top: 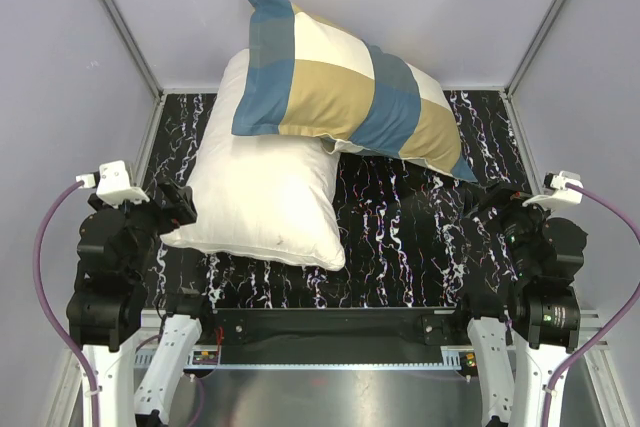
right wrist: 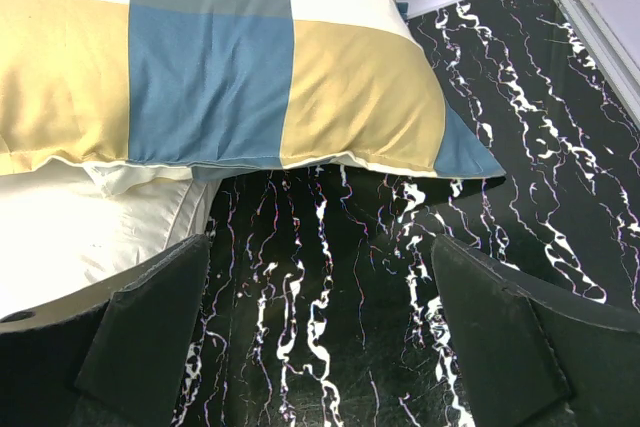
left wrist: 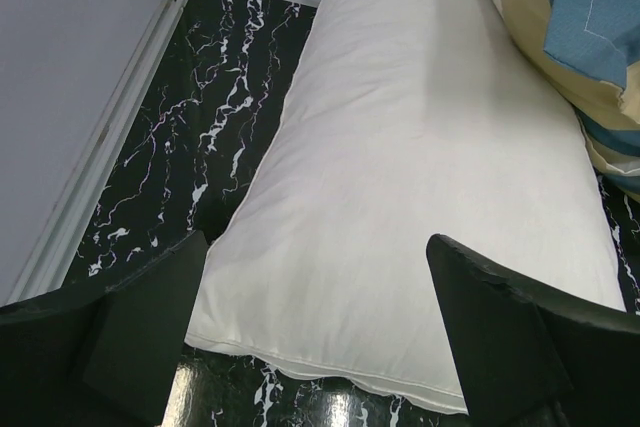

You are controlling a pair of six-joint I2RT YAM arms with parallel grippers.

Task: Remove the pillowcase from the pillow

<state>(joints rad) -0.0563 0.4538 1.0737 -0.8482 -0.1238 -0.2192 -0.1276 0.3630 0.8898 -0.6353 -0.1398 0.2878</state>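
the pillowcase [top: 340,87], in blue, tan and cream checks, lies across the far edge of the plain white pillow [top: 260,197] and runs off past the pillow's right side, where its low corner rests on the black marbled desk [top: 400,237]. it looks plump rather than flat, so something seems to fill it. a strip of white [right wrist: 130,179] shows under its near hem, right where it overlaps the pillow; whether that is stuffing at an open end i cannot tell.

the left gripper [top: 178,209] sits just beside the pillow's near left edge, fingers spread wide and holding nothing. the right gripper [top: 490,202] is well off to the pillow's right, over bare desk, also spread wide and empty.

the fabric should be light, limp and easy to bunch, so a pinch ought to gather a fold instead of a firm edge. the filling is likely bulky, springy and prone to drag along with the cover. the best hold is probably the hem by the white strip, or the corner to the pillow's right, with the other gripper pinning the stuffing.
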